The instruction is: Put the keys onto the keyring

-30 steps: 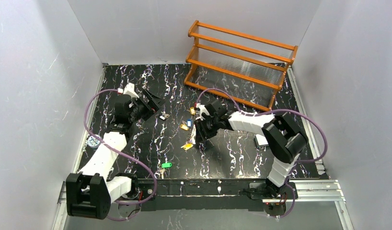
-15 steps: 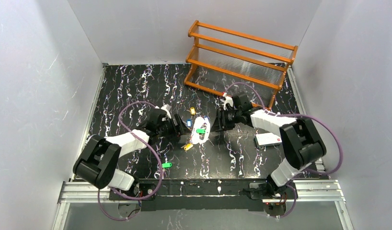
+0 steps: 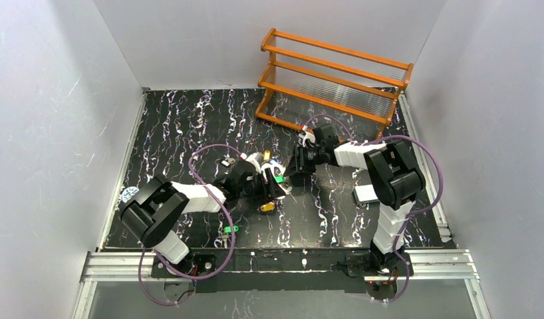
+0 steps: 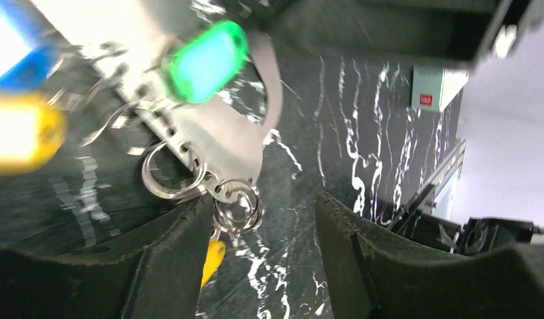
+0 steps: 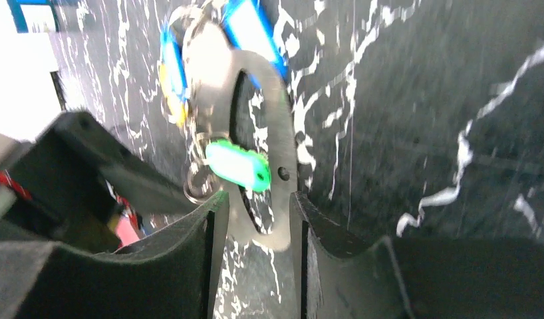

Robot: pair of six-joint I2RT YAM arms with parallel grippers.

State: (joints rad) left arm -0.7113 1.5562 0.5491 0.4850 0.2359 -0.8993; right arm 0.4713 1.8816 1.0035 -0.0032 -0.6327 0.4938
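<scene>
The keyring (image 5: 284, 136) is a pale metal loop; my right gripper (image 5: 256, 219) is shut on its near end. Green (image 5: 236, 166), blue (image 5: 253, 33) and yellow tagged keys hang on it. In the top view the keyring (image 3: 282, 188) sits between both grippers at the table's middle. My left gripper (image 4: 263, 226) is open at the keyring's other end (image 4: 223, 133), a small split ring (image 4: 237, 207) touching its left finger (image 4: 169, 266). Loose keys lie on the table: yellow (image 3: 266, 207), green (image 3: 231, 229), yellow (image 3: 267, 154) and dark (image 3: 226, 161).
An orange wooden rack (image 3: 336, 86) stands at the back right. A white box (image 3: 364, 193) lies in front of the right forearm. A small round blue-white can (image 3: 128, 194) sits at the left edge. Grey walls enclose the black marbled table (image 3: 189, 119).
My left arm has moved right and toward the front, its open gripper now at the keyring. My right gripper has moved a little toward the back.
</scene>
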